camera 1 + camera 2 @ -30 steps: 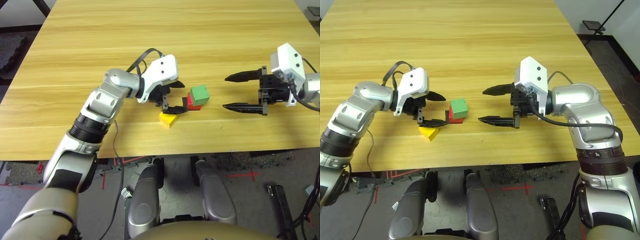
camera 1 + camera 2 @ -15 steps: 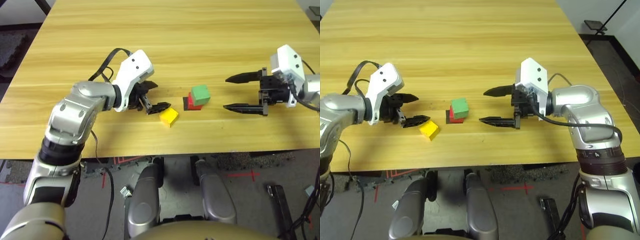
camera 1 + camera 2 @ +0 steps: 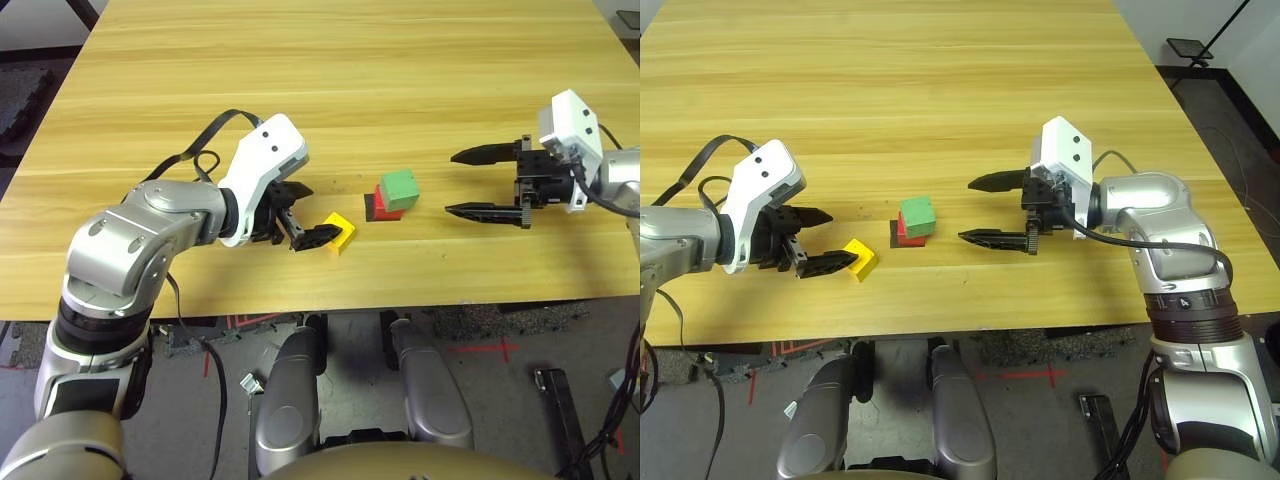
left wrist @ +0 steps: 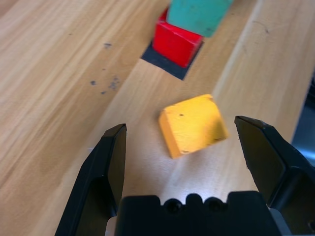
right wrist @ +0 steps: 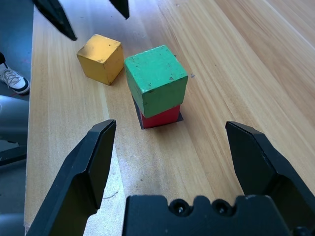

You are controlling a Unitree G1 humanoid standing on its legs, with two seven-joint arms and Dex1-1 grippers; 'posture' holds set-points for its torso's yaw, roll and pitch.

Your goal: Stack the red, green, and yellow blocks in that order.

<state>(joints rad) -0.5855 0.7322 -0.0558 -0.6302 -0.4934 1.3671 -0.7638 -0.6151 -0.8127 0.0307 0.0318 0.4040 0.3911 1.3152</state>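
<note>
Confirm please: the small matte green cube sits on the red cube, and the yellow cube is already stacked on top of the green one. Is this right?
Not quite. The small matte green cube does sit on the red cube, but the yellow cube is not on top; it lies on the wooden table beside the stack, as the right wrist view shows.

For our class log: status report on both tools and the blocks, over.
Left tool open, empty, yellow block lying below and ahead of its fingers. Right tool open, empty, beside stack. Green block sits on red block. Nothing in the way.
</note>
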